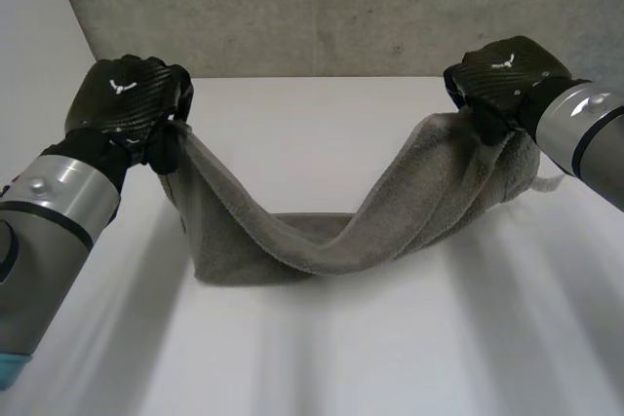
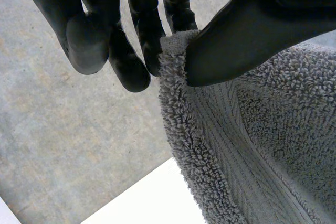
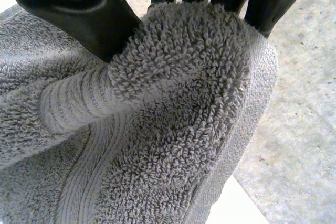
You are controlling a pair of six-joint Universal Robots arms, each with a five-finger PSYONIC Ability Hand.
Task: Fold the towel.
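Observation:
A grey terry towel [image 1: 322, 231] hangs in a sagging arc between my two hands, its lowest part resting on the white table [image 1: 322, 338]. My left hand [image 1: 127, 99] is raised at the left and pinches one end of the towel [image 2: 247, 145] between its thumb [image 2: 241, 30] and fingers [image 2: 144, 40]. At the right, my right hand [image 1: 502, 75] holds the other end up, with thumb [image 3: 79, 9] and fingers clamped on a bunched fold of the towel [image 3: 178, 103]. Below the right hand the cloth hangs in thick folds.
A grey concrete wall [image 1: 322, 7] stands right behind the table's far edge. The table's left edge [image 1: 58, 143] runs close to my left arm. Bare white tabletop lies in front of the towel.

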